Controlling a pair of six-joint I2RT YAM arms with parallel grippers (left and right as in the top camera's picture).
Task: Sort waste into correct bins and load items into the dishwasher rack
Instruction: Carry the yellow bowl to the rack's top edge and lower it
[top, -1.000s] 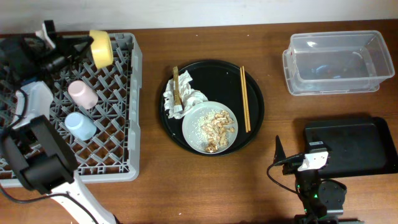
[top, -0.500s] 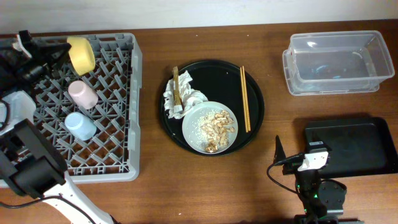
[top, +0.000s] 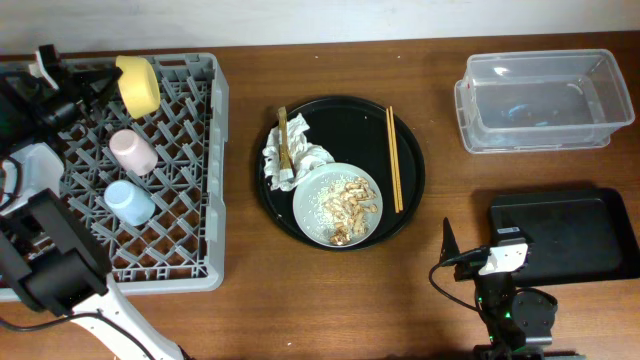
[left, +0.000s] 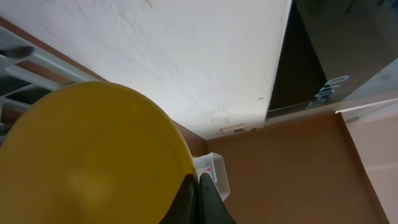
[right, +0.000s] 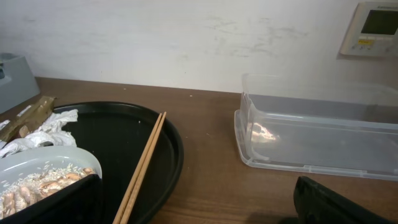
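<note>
Yellow bowl (top: 137, 84) sits on edge over the far corner of the grey dishwasher rack (top: 190, 200), pinched at its rim by the left tool (top: 110, 78), whose fingers are pressed together on it. Whether the bowl touches the pegs cannot be told. In the left wrist view the bowl's rounded yellow back fills the lower left. Lying on the rack's pegs nearer the front are the pink cup (top: 131, 150) and, just beside it, the light-blue cup (top: 129, 201). At the middle of the bench (top: 330, 310) the round black tray (top: 412, 150) carries the grey-blue plate (top: 310, 205) with beige food bits (top: 350, 205) and white crumbs, the crumpled napkin (top: 290, 160) with golden-brown wrapper scraps (top: 283, 130) touching the plate's far edge, and the chopsticks (top: 394, 160) lying side by side along the tray's right side. The clear tub (top: 470, 100) stands at the far right, the black container (top: 565, 235) nearer the front. The right tool (right: 198, 186) is spread wide and holds nothing, low over the bench beside the black container.
</note>
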